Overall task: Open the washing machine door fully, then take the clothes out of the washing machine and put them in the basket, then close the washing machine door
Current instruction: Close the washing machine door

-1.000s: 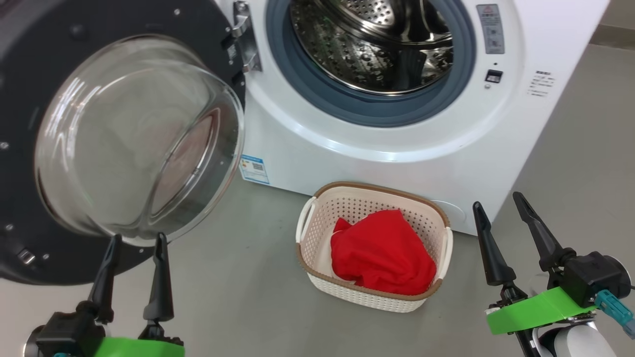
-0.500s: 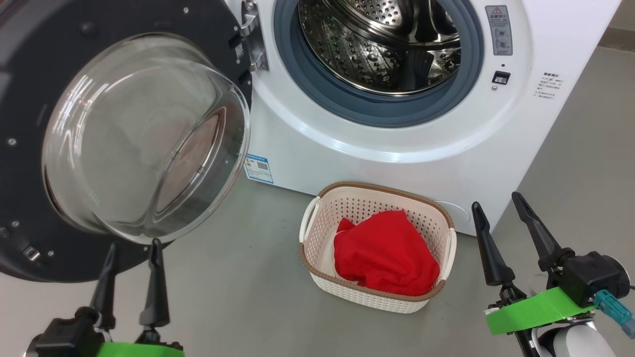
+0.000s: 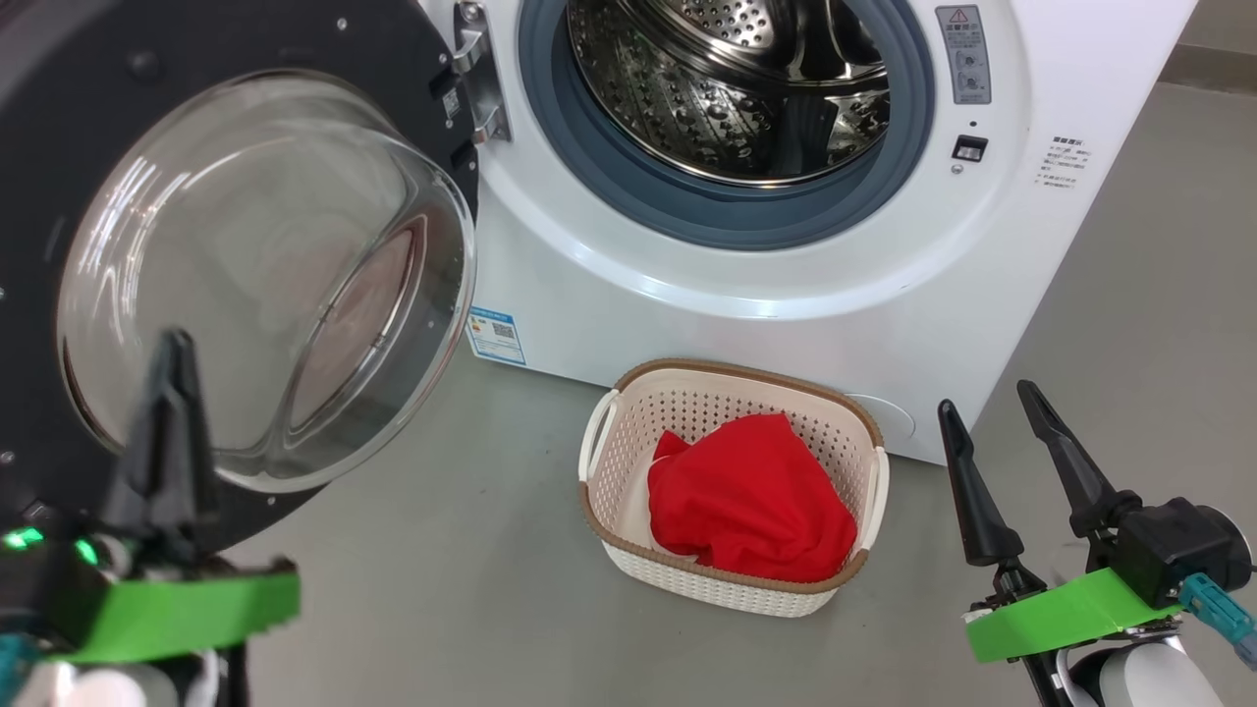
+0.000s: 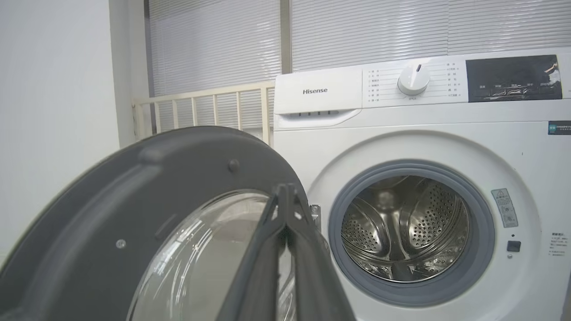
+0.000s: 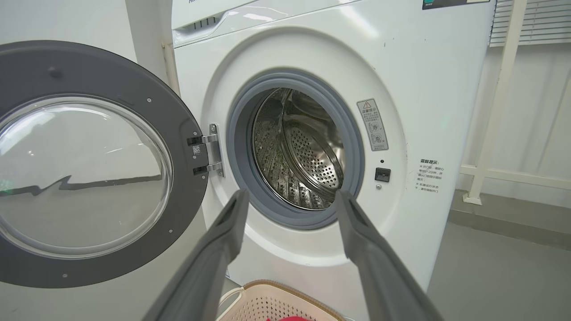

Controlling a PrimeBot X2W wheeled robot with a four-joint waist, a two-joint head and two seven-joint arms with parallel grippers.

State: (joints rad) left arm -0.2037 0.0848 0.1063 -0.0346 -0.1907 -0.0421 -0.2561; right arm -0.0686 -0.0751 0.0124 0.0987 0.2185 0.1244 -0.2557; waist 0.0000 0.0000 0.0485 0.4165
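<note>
1. The washing machine door (image 3: 255, 265) stands swung out to the left on its hinge (image 3: 476, 74), with the inner side of its black rim and its bulging glass bowl facing the robot.
2. The washing machine (image 3: 687, 324) is open at the front. A grey rubber ring (image 3: 707, 221) frames the mouth, and the perforated steel drum (image 3: 727, 88) shows inside it.
3. The basket (image 3: 727, 368) sits on the grey floor (image 3: 442, 589) just in front of the machine, below its mouth.
4. The clothes (image 3: 746, 501) lie in the basket as one bunched red heap that fills most of its right side.
5. The left hand (image 3: 177, 349) is closed, with its two dark fingers pressed together and gripping nothing. In the head view it rises in front of the lower left part of the door's glass. The pictures do not show whether it touches the door.
6. The right hand (image 3: 985, 396) is open and empty, its fingers spread. It hangs above the floor to the right of the basket, apart from it, and points towards the machine's front.
</note>
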